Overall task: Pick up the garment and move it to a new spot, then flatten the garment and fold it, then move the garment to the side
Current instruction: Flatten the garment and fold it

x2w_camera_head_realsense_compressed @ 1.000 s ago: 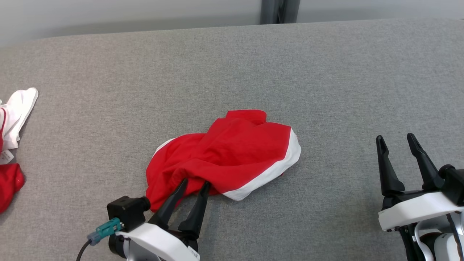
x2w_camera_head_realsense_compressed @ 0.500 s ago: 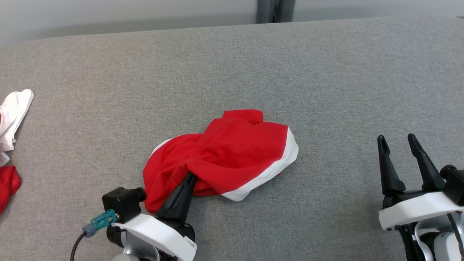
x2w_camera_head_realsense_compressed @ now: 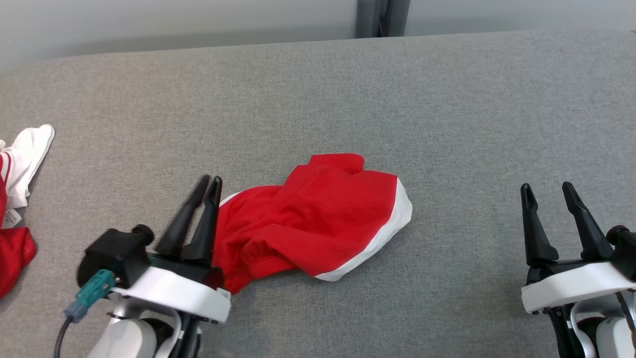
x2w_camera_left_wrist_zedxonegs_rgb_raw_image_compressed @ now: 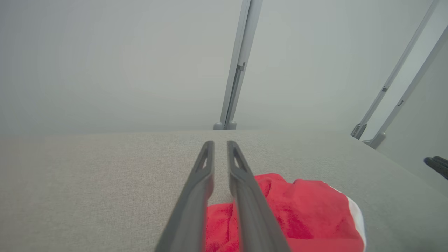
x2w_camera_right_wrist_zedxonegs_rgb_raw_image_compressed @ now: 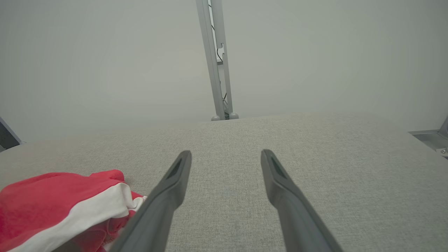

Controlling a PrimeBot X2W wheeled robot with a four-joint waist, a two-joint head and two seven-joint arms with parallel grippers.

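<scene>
The left gripper [x2w_camera_head_realsense_compressed: 210, 180] has come away from the red garment [x2w_camera_head_realsense_compressed: 318, 214]. Half a second ago its fingers were closed into the near left fold of the cloth; now they point up beside the garment's left edge, and the arm looks raised from the grey table [x2w_camera_head_realsense_compressed: 447, 124]. The garment itself has stayed at almost the same place in the middle of the table; only its near left fold lies a little differently.

In the left wrist view the two fingers of the left gripper [x2w_camera_left_wrist_zedxonegs_rgb_raw_image_compressed: 220, 144] stand almost together, with only a thin gap, and no cloth is between them. The garment [x2w_camera_left_wrist_zedxonegs_rgb_raw_image_compressed: 301, 210] lies below and to the side of them. So the left gripper is closed, but empty.

I judge that the grasp has slipped or missed, so the first step, picking the garment up, is not yet done. The fingers would need to spread again and take a thicker fold.

The right gripper [x2w_camera_head_realsense_compressed: 545, 187] waits well apart at the right with its fingers spread wide, holding nothing.

At the far left edge lie a white cloth [x2w_camera_head_realsense_compressed: 27, 154] and another red cloth [x2w_camera_head_realsense_compressed: 12, 253].
</scene>
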